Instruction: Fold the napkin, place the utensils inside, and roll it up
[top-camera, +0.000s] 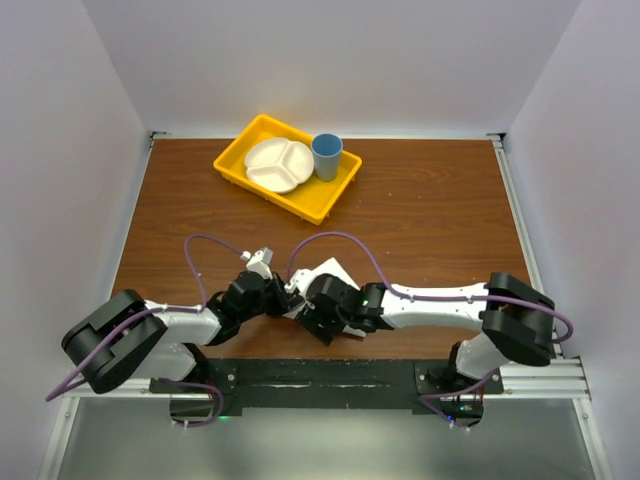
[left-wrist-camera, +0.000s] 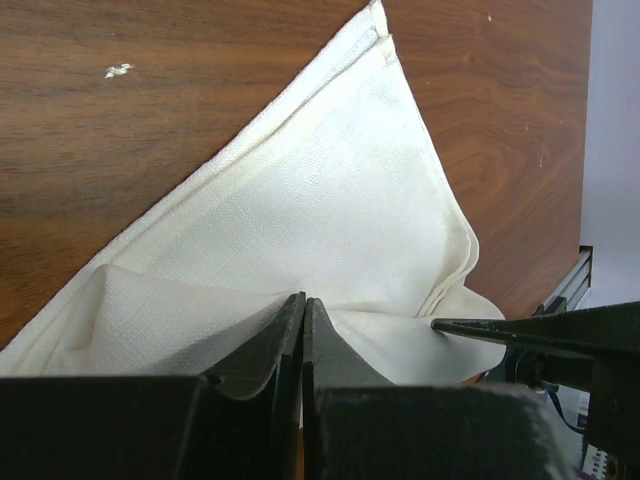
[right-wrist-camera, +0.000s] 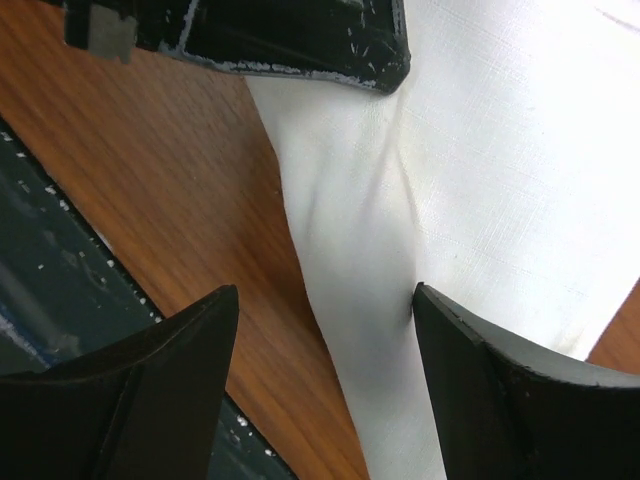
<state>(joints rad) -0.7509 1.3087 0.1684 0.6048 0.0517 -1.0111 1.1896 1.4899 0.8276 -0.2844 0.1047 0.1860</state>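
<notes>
The white napkin (top-camera: 331, 271) lies folded into a triangle near the table's front edge, between my two grippers. In the left wrist view the napkin (left-wrist-camera: 340, 200) rises in a ridge into my left gripper (left-wrist-camera: 303, 298), whose jaws are shut on a pinch of the cloth. My left gripper (top-camera: 287, 294) meets my right gripper (top-camera: 304, 306) over the cloth. My right gripper (right-wrist-camera: 325, 292) is open and straddles a raised fold at the napkin's (right-wrist-camera: 480, 150) edge; one fingertip (right-wrist-camera: 425, 300) touches the cloth. The knife is out of view.
A yellow tray (top-camera: 237, 160) at the back of the table holds a white divided plate (top-camera: 278, 163) and a blue cup (top-camera: 326, 156). The table's front edge and dark metal rail (right-wrist-camera: 40, 290) lie close beside my right gripper.
</notes>
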